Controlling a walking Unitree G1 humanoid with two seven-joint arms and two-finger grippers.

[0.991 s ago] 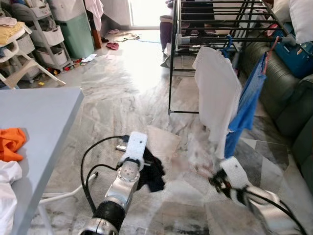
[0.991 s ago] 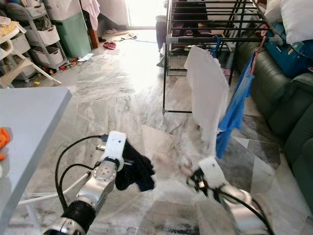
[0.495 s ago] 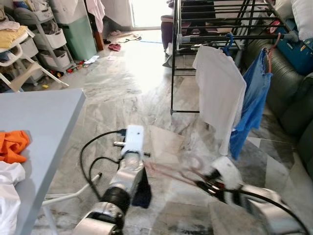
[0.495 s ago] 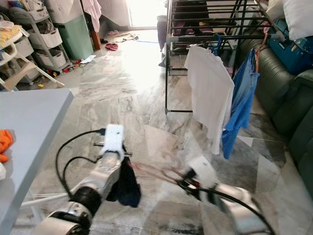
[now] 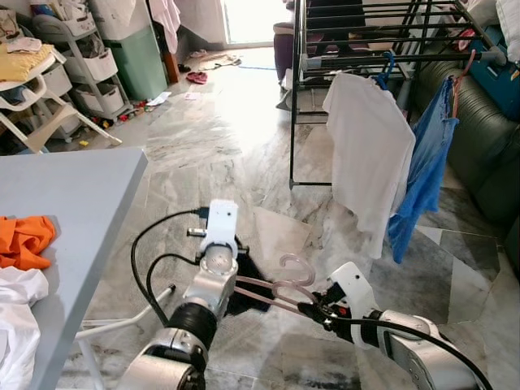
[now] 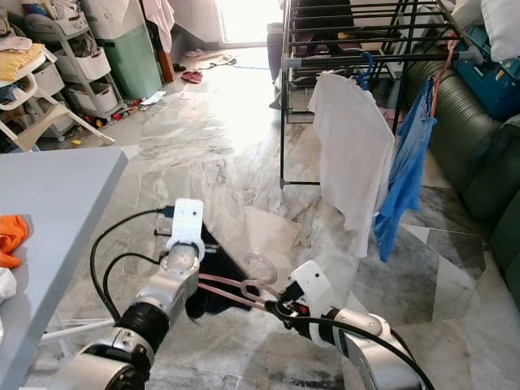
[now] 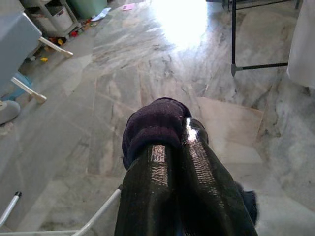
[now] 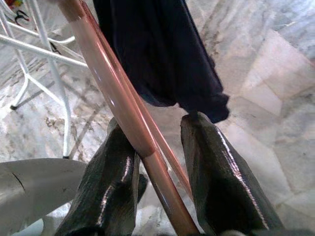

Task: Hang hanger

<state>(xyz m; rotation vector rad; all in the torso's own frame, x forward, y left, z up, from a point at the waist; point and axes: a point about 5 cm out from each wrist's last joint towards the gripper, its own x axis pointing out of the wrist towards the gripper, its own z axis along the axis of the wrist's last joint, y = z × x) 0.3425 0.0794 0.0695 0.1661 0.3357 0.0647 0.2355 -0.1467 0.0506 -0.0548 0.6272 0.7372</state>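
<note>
You're over a glossy veined marble floor (image 5: pixel 203 146), with a black metal drying rack (image 5: pixel 357 32) ahead and a grey table (image 5: pixel 73 203) at your left. Your right gripper (image 5: pixel 313 311) clamps the smooth pink hanger (image 5: pixel 272 291); your left gripper (image 7: pixel 170 135) pinches the soft dark garment (image 6: pixel 213 288).

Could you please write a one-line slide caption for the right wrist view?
Right gripper fingers straddle a pink hanger, dark garment hanging beyond over marble floor.

Clearly a home: marble floor (image 5: pixel 211 130), laundry on a drying rack (image 5: pixel 357 32), sofa (image 5: pixel 479 154), storage drawers (image 5: pixel 77 69).
</note>
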